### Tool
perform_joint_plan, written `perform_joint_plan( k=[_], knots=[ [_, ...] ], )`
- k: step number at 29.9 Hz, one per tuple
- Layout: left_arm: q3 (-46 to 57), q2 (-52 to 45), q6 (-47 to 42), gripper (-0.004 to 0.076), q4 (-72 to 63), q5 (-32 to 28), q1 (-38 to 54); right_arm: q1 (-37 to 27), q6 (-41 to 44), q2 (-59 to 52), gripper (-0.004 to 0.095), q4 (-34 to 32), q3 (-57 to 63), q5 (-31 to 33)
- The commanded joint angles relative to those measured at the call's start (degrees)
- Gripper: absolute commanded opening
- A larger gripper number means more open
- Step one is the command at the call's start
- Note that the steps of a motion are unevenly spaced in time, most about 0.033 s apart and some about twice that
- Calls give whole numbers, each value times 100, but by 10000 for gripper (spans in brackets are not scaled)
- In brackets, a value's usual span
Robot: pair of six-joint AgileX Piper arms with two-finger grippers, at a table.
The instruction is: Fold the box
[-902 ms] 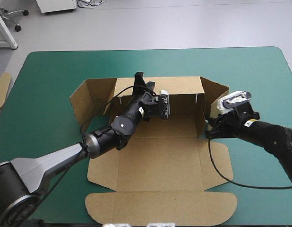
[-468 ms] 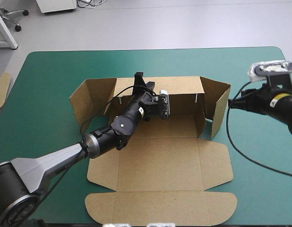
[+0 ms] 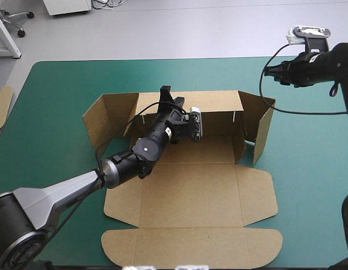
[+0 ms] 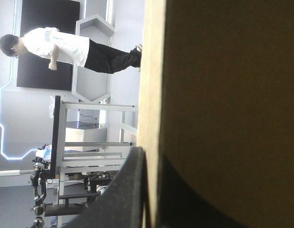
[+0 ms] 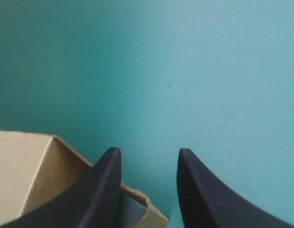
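The brown box (image 3: pixel 191 191) sits mid-table on the teal-green cover (image 3: pixel 61 95), base and round-tabbed lid lying flat, back wall and both end flaps raised, the left gripper (image 3: pixel 166 93) pinching the back wall's top edge, the right gripper (image 5: pixel 147 156) spread over the cover just beside the right flap.

Bright, even light falls from above on the teal-green surface (image 3: pixel 61 101). The left arm (image 3: pixel 146 146) lays a soft, faint shadow on the box (image 3: pixel 191 197), whose raised walls show lighter and darker faces. In the left wrist view the box wall stands in deep shade against a bright room. Under the right claw (image 5: pixel 149 156) the surface is brightest straight ahead and dimmer toward the box corner.
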Motion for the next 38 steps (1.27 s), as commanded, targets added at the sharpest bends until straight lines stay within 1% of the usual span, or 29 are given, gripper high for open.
perform_joint_plan(
  k=[1,5,8,12,17,21,23,27,34,36,38],
  knots=[
    [-33,-187,-191,-14,-92,154,-25,-360,-256,312,357,704,-615,8],
    [-33,-187,-191,-14,-92,154,-25,-399,-256,846,354,729,-914,170],
    [-33,-187,-191,-14,-92,154,-25,-399,-256,1152,354,927,-950,190],
    [-33,-187,-191,-15,-92,154,-25,-399,-271,1462,354,981,-950,505],
    [-33,-187,-191,-14,-92,154,-25,-336,-495,1417,345,1063,-742,643],
    [-33,-187,-191,-14,-92,154,-25,-336,-827,1188,345,1304,-106,666],
    [-33,-187,-191,-14,-92,154,-25,-336,-934,981,345,1342,305,451],
    [-33,-187,-191,-14,-110,154,-25,-336,-1388,314,345,1699,1246,-402],
    [-4,-49,-299,-14,-142,164,-25,-336,-2681,-474,345,2962,2695,-1454],
    [3,-24,-313,-14,-152,186,-25,-336,-2954,-572,345,3226,2981,-1628],
    [10,-24,-313,-14,-139,210,-25,-336,-3178,-664,345,3356,3202,-1743]
  ],
)
